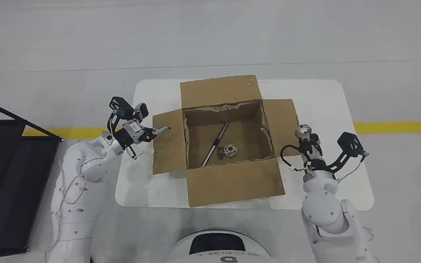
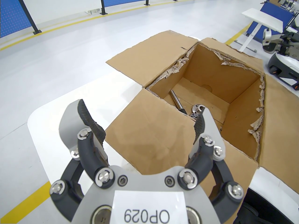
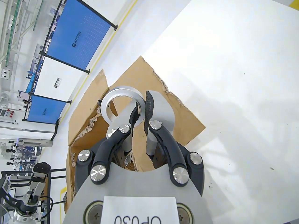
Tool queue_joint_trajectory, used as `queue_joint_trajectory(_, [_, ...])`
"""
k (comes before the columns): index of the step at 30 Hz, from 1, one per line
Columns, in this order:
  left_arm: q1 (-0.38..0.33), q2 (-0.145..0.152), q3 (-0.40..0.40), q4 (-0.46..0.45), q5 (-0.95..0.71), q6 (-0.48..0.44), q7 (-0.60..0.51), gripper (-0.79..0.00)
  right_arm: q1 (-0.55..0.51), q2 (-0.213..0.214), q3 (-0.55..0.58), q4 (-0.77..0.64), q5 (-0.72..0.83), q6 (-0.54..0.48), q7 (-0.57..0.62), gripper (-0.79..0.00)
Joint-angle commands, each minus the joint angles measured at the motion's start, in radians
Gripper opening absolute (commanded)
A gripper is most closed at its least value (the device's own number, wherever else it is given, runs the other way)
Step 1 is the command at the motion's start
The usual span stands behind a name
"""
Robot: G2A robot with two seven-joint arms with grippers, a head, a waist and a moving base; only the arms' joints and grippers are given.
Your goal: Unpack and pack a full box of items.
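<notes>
An open cardboard box [image 1: 227,133] [image 2: 205,89] stands mid-table with its four flaps spread out. On its floor lie a thin metal rod [image 1: 215,146] [image 2: 177,101] and a small metal flange [image 1: 228,150] [image 2: 196,109]. My left gripper [image 1: 152,133] [image 2: 142,115] hovers open over the box's left flap, nothing between its fingers. My right gripper [image 1: 304,135] [image 3: 140,107] is just off the box's right flap [image 3: 161,108], shut on the wall of a silver metal ring [image 3: 121,104] [image 1: 302,132], which it holds above the table.
The white table [image 1: 329,112] [image 3: 233,71] has bare room to the right of the box and a narrower strip on its left. A dark rack [image 1: 20,177] stands on the floor left of the table. A yellow floor line [image 1: 388,126] runs behind.
</notes>
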Motion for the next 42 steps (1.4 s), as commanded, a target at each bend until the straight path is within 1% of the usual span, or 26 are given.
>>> queue_joint_trajectory(1, [0.0,0.0,0.0,0.0,0.0,0.0,0.0,0.0,0.015,-0.002,0.06,0.014,0.089,0.03,0.028,-0.785])
queue_joint_trajectory(4, [0.0,0.0,0.0,0.0,0.0,0.0,0.0,0.0,0.028,0.001,0.161,0.068,0.108,0.088,0.055,-0.785])
queue_joint_trajectory(5, [0.0,0.0,0.0,0.0,0.0,0.0,0.0,0.0,0.034,0.006,0.184,0.096,0.074,0.128,0.088,-0.785])
queue_joint_trajectory(7, [0.0,0.0,0.0,0.0,0.0,0.0,0.0,0.0,0.065,0.013,0.237,0.135,0.078,0.184,0.175,-0.785])
queue_joint_trajectory(10, [0.0,0.0,0.0,0.0,0.0,0.0,0.0,0.0,0.096,0.029,0.287,0.199,0.023,0.226,0.293,-0.785])
queue_joint_trajectory(11, [0.0,0.0,0.0,0.0,0.0,0.0,0.0,0.0,0.101,0.036,0.282,0.223,-0.021,0.231,0.336,-0.785])
queue_joint_trajectory(15, [0.0,0.0,0.0,0.0,0.0,0.0,0.0,0.0,0.167,0.053,0.237,0.306,-0.171,0.27,0.442,-0.785])
queue_joint_trajectory(21, [0.0,0.0,0.0,0.0,0.0,0.0,0.0,0.0,0.279,0.07,0.206,0.463,-0.279,0.29,0.584,-0.785])
queue_joint_trajectory(25, [0.0,0.0,0.0,0.0,0.0,0.0,0.0,0.0,0.314,0.08,0.195,0.5,-0.34,0.284,0.659,-0.785])
queue_joint_trajectory(36, [0.0,0.0,0.0,0.0,0.0,0.0,0.0,0.0,0.366,0.084,0.155,0.576,-0.397,0.273,0.723,-0.785])
queue_joint_trajectory(39, [0.0,0.0,0.0,0.0,0.0,0.0,0.0,0.0,0.38,0.083,0.148,0.6,-0.399,0.272,0.727,-0.742])
queue_joint_trajectory(41, [0.0,0.0,0.0,0.0,0.0,0.0,0.0,0.0,0.383,0.083,0.147,0.606,-0.398,0.271,0.73,-0.733])
queue_joint_trajectory(42, [0.0,0.0,0.0,0.0,0.0,0.0,0.0,0.0,0.383,0.083,0.147,0.607,-0.397,0.271,0.732,-0.711])
